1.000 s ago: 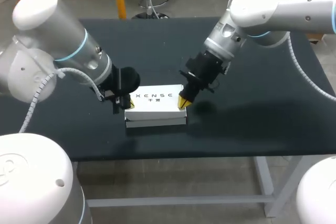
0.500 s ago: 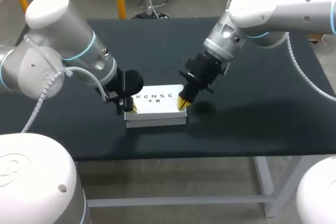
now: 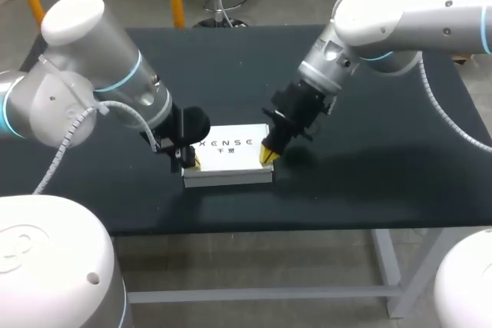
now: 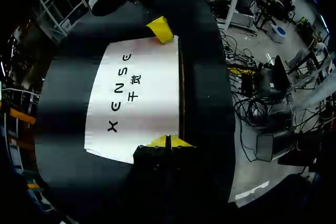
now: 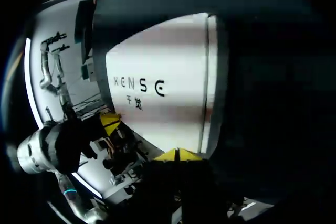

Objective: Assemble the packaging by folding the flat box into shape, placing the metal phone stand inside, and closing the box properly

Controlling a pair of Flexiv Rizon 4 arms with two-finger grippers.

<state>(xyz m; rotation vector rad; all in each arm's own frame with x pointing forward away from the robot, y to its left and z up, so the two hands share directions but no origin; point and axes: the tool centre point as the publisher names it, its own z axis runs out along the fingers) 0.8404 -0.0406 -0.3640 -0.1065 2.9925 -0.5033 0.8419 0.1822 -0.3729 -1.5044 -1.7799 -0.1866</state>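
Head view, box: the white box (image 3: pixel 229 157) lies flat on the dark worktop (image 3: pixel 369 151), between the two end effectors, lid down.
Head view, left end effector: the left end effector (image 3: pixel 191 162) sits on the box's left end. A second ago it hung just beside that edge.
Head view, right end effector: the right end effector (image 3: pixel 267 155) is on the box's right near corner, much as before.
Head view, lid: the seam that showed along the front a second ago now looks narrower.
Left wrist view: the left end effector (image 4: pixel 168 141) has its yellow tips pressed together, pinching nothing, touching the box (image 4: pixel 139 93) just ahead. The right end effector (image 4: pixel 160 29) meets the far end.
Right wrist view: the right end effector (image 5: pixel 178 155) also has its tips pressed together, at the box's (image 5: pixel 168 77) near edge. The left end effector (image 5: pixel 110 123) is at the far end.
Phone stand: not visible, presumably inside.
Meaning: the closing looks nearly done, with both ends being pushed flat.
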